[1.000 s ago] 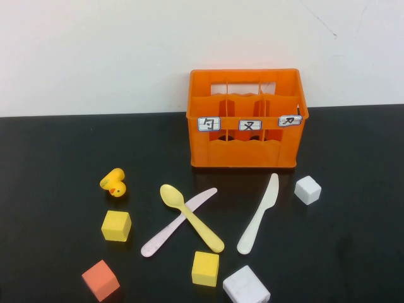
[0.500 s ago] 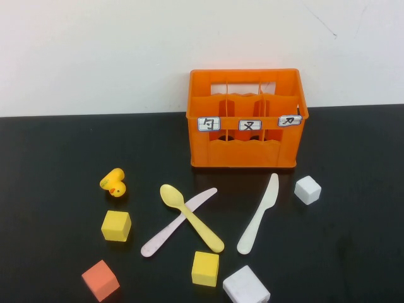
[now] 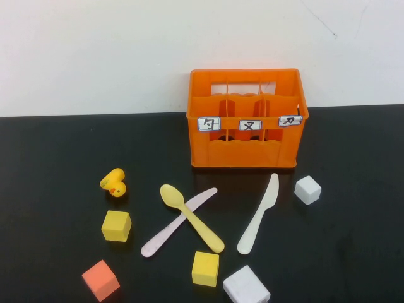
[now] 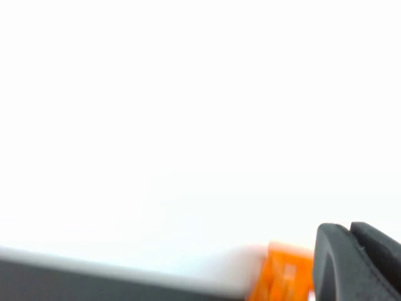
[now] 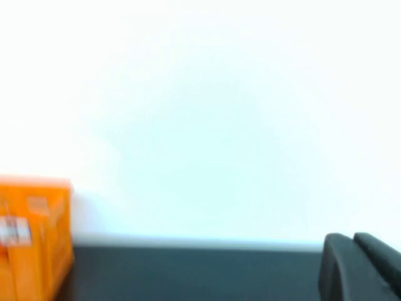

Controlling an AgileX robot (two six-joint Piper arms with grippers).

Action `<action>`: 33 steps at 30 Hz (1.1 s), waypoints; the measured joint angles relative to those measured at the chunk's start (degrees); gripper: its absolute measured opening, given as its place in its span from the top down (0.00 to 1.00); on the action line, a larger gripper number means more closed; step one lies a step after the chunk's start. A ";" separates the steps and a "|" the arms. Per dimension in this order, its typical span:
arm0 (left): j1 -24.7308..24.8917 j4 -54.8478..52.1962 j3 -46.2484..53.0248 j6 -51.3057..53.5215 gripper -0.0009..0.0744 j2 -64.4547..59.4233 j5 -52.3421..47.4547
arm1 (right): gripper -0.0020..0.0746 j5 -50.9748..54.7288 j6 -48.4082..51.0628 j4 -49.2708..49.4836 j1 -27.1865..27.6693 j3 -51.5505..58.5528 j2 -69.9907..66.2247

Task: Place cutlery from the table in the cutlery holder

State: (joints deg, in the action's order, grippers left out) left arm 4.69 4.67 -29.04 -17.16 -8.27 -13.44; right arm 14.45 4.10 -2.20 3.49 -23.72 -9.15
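On the black table point(image 3: 50, 164) lie three pieces of cutlery. A pale yellow spoon point(image 3: 191, 218) crosses over a pale pink knife point(image 3: 161, 237), and a cream-white knife point(image 3: 259, 214) lies to their right. Behind them the orange cutlery holder point(image 3: 246, 151) stands upright against the wall, its three compartments empty as far as I can see. Neither arm shows in the high view. The left wrist view shows my left gripper point(image 4: 349, 233) shut and empty, off the table, with the holder point(image 4: 285, 279) ahead. My right gripper point(image 5: 352, 238) is also shut, holding nothing, with the holder point(image 5: 34, 238) off to one side.
A yellow duck point(image 3: 114, 183) sits left of the spoon. Two yellow cubes point(image 3: 116, 225) point(image 3: 205, 268), an orange cube point(image 3: 100, 279) and two white cubes point(image 3: 307, 189) point(image 3: 245, 286) lie scattered round the cutlery. A white wall rises behind the holder.
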 joint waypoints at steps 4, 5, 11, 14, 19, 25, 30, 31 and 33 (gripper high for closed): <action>0.00 0.22 -6.26 -0.73 0.99 -9.02 -10.50 | 0.98 9.22 8.26 2.67 0.00 -5.07 -9.50; 0.00 0.36 -6.68 -0.73 0.99 -10.68 -11.32 | 0.98 11.07 11.43 4.43 0.00 -5.64 -11.95; 0.00 3.42 -6.54 -4.11 0.99 -21.29 -10.30 | 0.98 16.04 30.18 19.54 0.00 -6.47 -25.89; 0.00 5.96 -5.69 -6.99 0.99 -26.26 -9.62 | 0.98 18.67 39.21 27.92 -0.03 -8.08 -32.85; 0.00 12.42 -5.43 -3.92 0.99 -36.40 -12.66 | 0.98 22.67 52.10 38.95 -3.87 -13.01 -44.24; 0.00 23.04 -5.43 9.58 0.99 -45.85 -17.08 | 0.98 27.58 48.85 31.90 -17.74 -24.15 -63.60; 0.00 27.65 -5.43 16.68 0.99 -47.21 -16.46 | 0.98 28.39 38.28 19.06 -31.57 -37.20 -80.75; 0.00 28.05 -5.43 17.16 0.99 -47.21 -16.33 | 0.98 28.87 37.51 18.24 -33.15 -40.24 -83.44; 0.00 28.29 -5.43 17.50 0.99 -47.21 -16.11 | 0.98 30.10 36.42 17.68 -36.14 -46.28 -89.68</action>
State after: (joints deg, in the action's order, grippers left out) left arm 4.69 32.95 -34.47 0.33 -55.48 -29.55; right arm 44.55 40.53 15.48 -32.65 -70.00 -98.82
